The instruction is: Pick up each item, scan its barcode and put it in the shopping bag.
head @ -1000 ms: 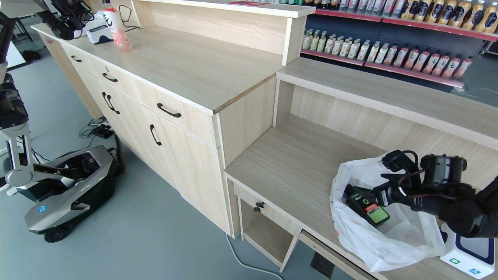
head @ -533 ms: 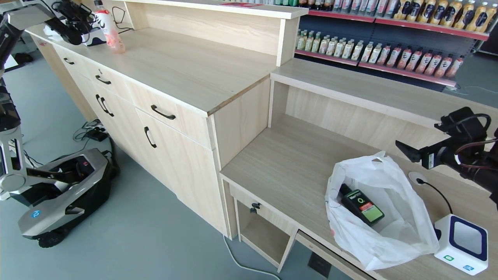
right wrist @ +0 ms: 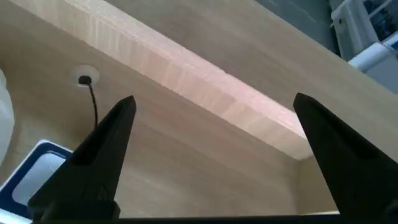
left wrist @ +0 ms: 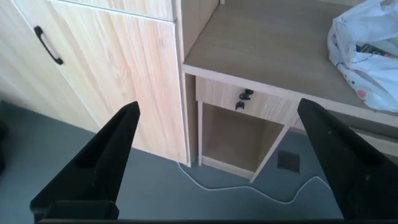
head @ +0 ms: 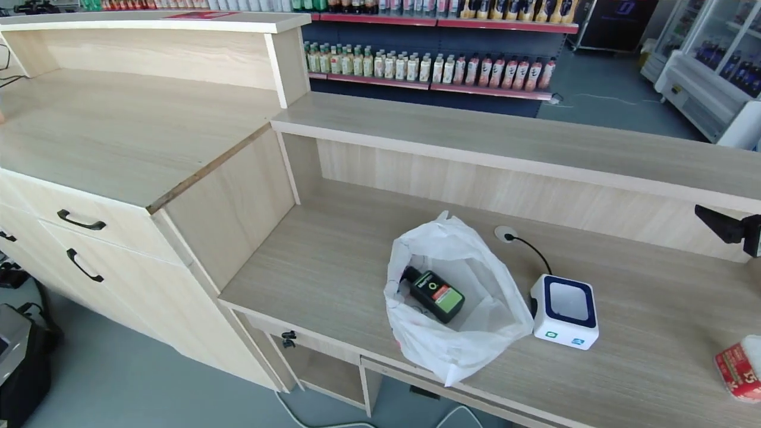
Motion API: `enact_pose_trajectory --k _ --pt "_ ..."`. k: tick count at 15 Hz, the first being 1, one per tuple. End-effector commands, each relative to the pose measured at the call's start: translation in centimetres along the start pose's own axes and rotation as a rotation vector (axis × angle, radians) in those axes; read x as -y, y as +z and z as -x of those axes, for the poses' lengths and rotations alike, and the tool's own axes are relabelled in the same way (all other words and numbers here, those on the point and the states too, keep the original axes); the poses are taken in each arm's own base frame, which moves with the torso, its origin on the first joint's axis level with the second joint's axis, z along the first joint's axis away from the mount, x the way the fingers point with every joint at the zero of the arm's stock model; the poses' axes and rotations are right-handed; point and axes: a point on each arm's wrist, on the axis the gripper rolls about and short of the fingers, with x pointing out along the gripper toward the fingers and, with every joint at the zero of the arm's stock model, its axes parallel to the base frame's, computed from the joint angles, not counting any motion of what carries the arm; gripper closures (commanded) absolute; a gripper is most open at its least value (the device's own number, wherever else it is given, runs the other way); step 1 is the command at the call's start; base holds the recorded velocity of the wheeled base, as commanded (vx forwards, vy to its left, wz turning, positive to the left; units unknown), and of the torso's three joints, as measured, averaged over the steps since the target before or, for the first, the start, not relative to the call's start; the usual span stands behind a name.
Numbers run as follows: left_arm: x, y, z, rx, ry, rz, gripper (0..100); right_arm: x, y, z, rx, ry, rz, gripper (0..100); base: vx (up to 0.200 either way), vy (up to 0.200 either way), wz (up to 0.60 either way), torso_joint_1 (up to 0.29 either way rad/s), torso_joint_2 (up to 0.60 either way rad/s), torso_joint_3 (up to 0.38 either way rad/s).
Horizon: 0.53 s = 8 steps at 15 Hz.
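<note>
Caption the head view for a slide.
Dark bottle lies in the white shopping bag beside the barcode scanner on the counter.

Red-and-white package (head: 740, 368): cut off by the head view's right edge; type not identifiable. Shopping bag (left wrist: 364, 59): cropped in the left wrist view. Scanner (right wrist: 28, 177): cropped in the right wrist view

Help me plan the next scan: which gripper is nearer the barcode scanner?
Right. The right gripper hangs above the desk near the barcode scanner; the left gripper is over the floor, beyond the shopping bag.
</note>
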Motion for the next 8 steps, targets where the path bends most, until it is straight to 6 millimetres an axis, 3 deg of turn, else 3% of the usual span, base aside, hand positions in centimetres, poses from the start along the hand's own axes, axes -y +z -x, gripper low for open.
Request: enact_pose_trajectory --k 1,2,5,8 --pt "0.0 0.0 0.0 0.000 0.000 0.000 0 0.6 0.5 2.3 -0.038 -0.069 -0.011 0 0.000 0.000 -0.60 -0.002 0.01 0.007" --pt "0.0 0.0 0.0 0.000 0.000 0.000 0 0.5 0.1 2.4 -0.102 -0.107 -0.039 0 0.000 0.000 -0.60 0.002 0.00 -0.002" --pt "0.0 0.0 0.0 0.000 0.000 0.000 0 0.7 -1.5 1.9 -0.210 -0.210 -0.123 0 0.000 0.000 0.00 0.000 0.00 0.000" --pt "0.0 0.0 0.0 0.000 0.000 0.000 0 0.9 -6.4 1.0 -0.392 -0.215 -0.198 0 0.000 0.000 0.00 0.000 0.00 0.000"
